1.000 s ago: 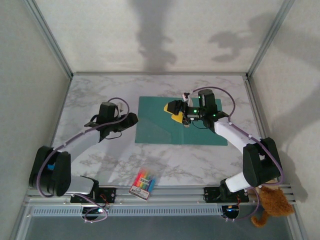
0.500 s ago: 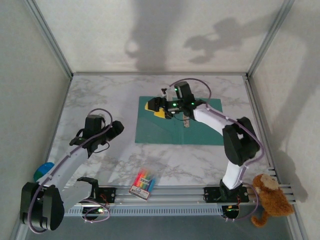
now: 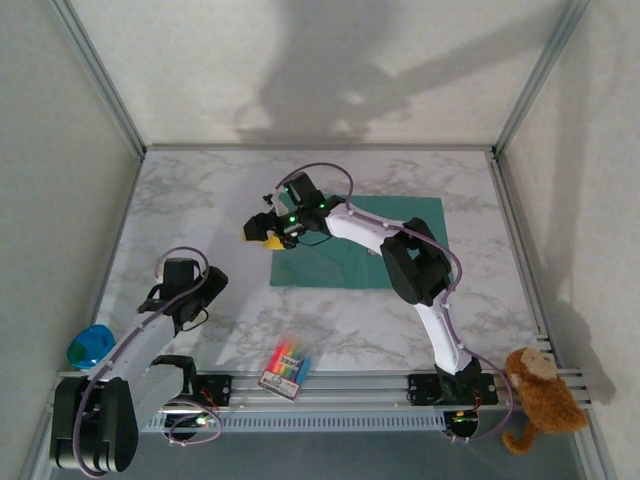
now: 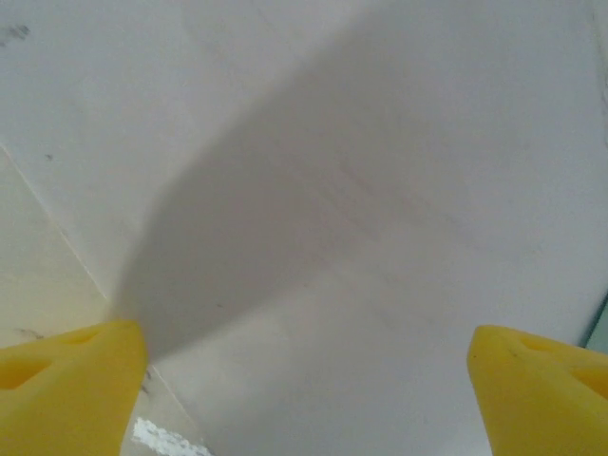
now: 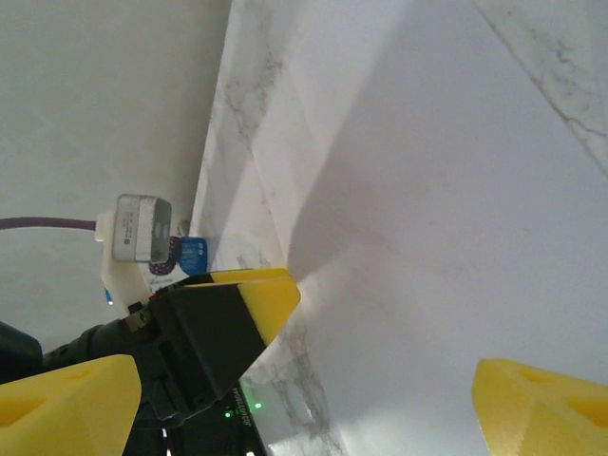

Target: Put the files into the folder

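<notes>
Nearest, the left gripper point(image 4: 304, 380) hangs with its yellow foam-tipped fingers spread wide, grasping nothing. Farther in, the right gripper point(image 3: 262, 231) sits just beside the left edge of the flat teal card folder point(image 3: 400, 225), fingers likewise released. Under it, what look like the files point(image 5: 446, 247) lie plain white on the marble surface point(image 3: 200, 190). Thin, light and limp, they will probably slide and buckle, so pinching a lifted edge seems best.
</notes>
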You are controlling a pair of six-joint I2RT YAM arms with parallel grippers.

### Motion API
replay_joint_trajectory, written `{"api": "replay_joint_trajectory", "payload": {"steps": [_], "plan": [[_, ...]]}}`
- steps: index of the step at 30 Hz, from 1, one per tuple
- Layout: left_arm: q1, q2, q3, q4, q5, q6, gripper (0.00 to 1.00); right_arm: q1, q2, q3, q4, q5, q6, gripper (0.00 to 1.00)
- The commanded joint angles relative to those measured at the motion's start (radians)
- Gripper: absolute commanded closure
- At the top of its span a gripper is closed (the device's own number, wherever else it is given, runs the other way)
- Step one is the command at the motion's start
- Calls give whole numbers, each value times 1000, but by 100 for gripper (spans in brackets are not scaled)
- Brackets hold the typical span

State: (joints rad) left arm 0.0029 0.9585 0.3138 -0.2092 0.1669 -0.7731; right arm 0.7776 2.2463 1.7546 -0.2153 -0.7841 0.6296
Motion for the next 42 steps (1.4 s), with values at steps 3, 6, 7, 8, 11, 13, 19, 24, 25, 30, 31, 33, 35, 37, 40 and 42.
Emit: {"api": "replay_joint_trajectory", "payload": {"steps": [3, 6, 7, 8, 11, 13, 19, 24, 25, 30, 31, 33, 35, 37, 40, 42], "plan": [[23, 11, -38, 96, -33, -6, 12, 39, 65, 65, -55, 23, -55, 9], [44, -13, -49, 89, -66, 3, 11, 56, 109, 104, -69, 20, -67, 10], [53, -28, -57, 92, -81, 6, 10, 61, 126, 122, -80, 21, -72, 10], [65, -37, -66, 101, -89, 11, 9, 64, 140, 139, -88, 22, -77, 10], [113, -43, -77, 140, -75, 37, 9, 69, 172, 174, -103, 24, -80, 10], [135, -34, -64, 163, -58, 51, 9, 70, 187, 193, -116, 21, -84, 10], [170, 40, -59, 239, -9, 29, 9, 75, 195, 196, -141, 40, -97, 10], [194, 76, -32, 248, 1, 41, 9, 81, 187, 154, -121, 60, -77, 10], [203, 86, -23, 248, 7, 46, 9, 85, 184, 142, -111, 64, -70, 10], [246, 125, 21, 243, 23, 67, 9, 104, 168, 98, -85, 78, -37, 10], [254, 135, 32, 239, 29, 71, 9, 107, 163, 92, -86, 81, -31, 10], [266, 155, 57, 231, 35, 81, 8, 113, 151, 70, -75, 83, -19, 10], [283, 171, 75, 225, 42, 87, 8, 116, 141, 50, -61, 86, -6, 10], [302, 190, 89, 222, 56, 92, 7, 123, 138, 40, -58, 87, 3, 10], [324, 225, 109, 214, 69, 102, 7, 141, 139, 40, -69, 86, 15, 10], [337, 245, 117, 211, 78, 111, 7, 154, 132, 36, -72, 90, 22, 10]]}}
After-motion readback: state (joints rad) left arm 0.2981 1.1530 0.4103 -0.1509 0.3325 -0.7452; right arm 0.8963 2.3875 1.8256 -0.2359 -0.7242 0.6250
